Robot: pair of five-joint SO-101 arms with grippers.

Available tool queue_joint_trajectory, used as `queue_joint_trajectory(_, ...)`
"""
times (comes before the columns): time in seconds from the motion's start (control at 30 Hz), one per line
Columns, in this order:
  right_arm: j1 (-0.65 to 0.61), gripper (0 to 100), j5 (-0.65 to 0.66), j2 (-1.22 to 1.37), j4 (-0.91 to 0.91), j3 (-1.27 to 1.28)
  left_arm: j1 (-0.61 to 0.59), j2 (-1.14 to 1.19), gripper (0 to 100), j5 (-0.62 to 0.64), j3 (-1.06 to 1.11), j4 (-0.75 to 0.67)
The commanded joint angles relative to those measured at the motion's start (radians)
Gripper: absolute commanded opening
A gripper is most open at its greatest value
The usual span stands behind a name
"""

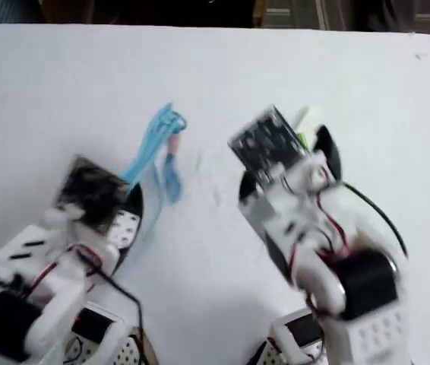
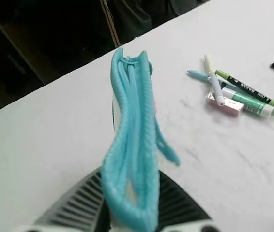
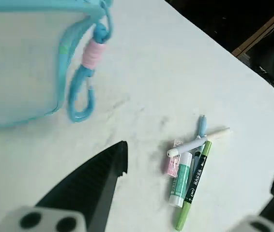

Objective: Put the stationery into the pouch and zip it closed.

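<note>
Left gripper (image 2: 132, 218) clamped on the soft, floppy blue pouch (image 2: 129, 145), held edge-up over the table (image 2: 234, 159); right gripper (image 3: 202, 163), jaws apart, above the light, slim pens (image 3: 195, 181), probably best pinched mid-barrel

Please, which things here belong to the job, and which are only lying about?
For the job: blue pouch; green marker; glue stick; pink eraser; lavender pen; light blue pen.
Not for the job: white table; wooden furniture behind it.
</note>
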Motion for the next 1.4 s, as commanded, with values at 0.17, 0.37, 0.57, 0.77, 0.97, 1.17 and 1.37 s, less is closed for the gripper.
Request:
queue_joint_trajectory(0.17,-0.012,46.1,0.195,-0.090,0.036,0.040,-0.001,-0.008,2,-0.094,0.083,-0.068)
queue_joint_trajectory(0.37,-0.007,46.1,0.221,-0.081,-0.120,0.169,-0.005,-0.010,2,-0.092,0.086,-0.003)
queue_joint_trajectory(0.57,-0.005,46.1,0.115,-0.090,-0.280,0.367,-0.007,-0.021,17,-0.005,0.080,0.063)
queue_joint_trajectory(0.77,-0.004,46.1,-0.048,-0.082,-0.291,0.402,-0.005,-0.076,29,0.023,0.006,0.075)
queue_joint_trajectory(0.97,-0.012,44.6,-0.106,-0.090,-0.288,0.434,-0.005,-0.081,12,-0.020,0.032,0.074)
queue_joint_trajectory(1.17,-0.013,27.4,-0.103,-0.091,-0.232,0.489,-0.005,-0.077,4,-0.026,0.044,0.074)
queue_joint_trajectory(1.37,-0.007,11.4,-0.100,-0.091,-0.255,0.483,-0.007,-0.079,4,-0.023,0.098,0.068)
